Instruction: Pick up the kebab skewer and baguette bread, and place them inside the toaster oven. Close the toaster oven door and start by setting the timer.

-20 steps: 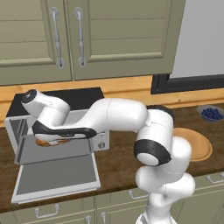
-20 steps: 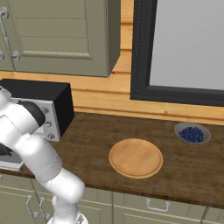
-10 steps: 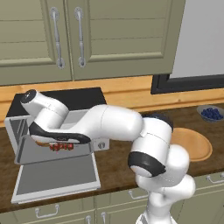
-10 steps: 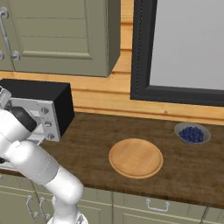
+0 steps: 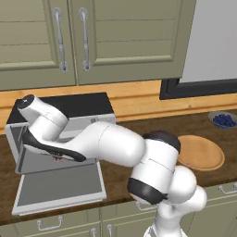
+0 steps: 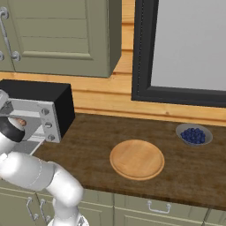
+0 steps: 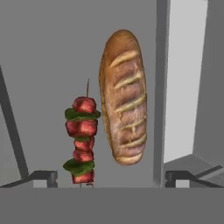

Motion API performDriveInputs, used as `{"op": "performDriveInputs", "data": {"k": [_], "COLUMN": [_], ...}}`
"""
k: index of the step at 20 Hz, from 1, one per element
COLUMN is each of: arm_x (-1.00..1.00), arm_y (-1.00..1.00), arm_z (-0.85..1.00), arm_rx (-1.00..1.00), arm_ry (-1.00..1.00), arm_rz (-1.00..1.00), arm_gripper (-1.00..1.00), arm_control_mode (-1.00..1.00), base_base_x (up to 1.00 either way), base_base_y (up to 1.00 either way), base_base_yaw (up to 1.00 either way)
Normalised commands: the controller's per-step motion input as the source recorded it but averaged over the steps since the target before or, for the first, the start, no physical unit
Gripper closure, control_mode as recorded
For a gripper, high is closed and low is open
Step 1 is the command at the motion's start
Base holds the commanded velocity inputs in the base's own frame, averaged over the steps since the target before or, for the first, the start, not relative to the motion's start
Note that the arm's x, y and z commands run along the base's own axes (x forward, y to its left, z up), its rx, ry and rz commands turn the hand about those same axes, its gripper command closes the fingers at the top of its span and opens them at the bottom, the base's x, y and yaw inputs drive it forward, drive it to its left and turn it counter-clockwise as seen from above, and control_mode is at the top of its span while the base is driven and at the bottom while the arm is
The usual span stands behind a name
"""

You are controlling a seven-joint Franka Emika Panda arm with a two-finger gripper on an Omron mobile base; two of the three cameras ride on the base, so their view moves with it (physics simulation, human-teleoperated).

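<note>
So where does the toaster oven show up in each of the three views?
Left base view: toaster oven at left, door dropped open.
Right base view: far left edge, knob panel facing the round board.
Hand view: its grey interior, holding skewer and bread.
Shared landmark: the black top.

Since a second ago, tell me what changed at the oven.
The gripper opened and let go of the red-chunked kebab skewer, which now lies beside the golden-brown baguette inside the silver toaster oven. The oven's drop-down door stayed open.
</note>
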Motion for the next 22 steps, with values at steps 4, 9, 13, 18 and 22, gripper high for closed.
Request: {"op": "performDriveInputs", "data": {"k": [4,9,13,18,22], "arm_x": [-0.81,-0.53,-0.08,0.00,0.00], "arm_y": [-0.13,-0.18,-0.20,-0.04,0.00], "arm_z": [0.00,-0.01,-0.20,-0.38,-0.32], "arm_rx": [0.14,0.24,0.31,0.27,0.19], "arm_ry": [0.00,0.00,-0.07,-0.17,-0.18], "arm_rz": [-0.13,-0.33,-0.46,-0.36,-0.38], "arm_gripper": [-1.00,-1.00,-1.00,-1.00,-1.00], "arm_control_mode": [-1.00,-1.00,-1.00,-1.00,-1.00], "base_base_x": [0.00,0.00,0.00,0.00,0.00], "base_base_y": [0.00,0.00,0.00,0.00,0.00], "base_base_yaw": [0.00,0.00,0.00,0.00,0.00]}}
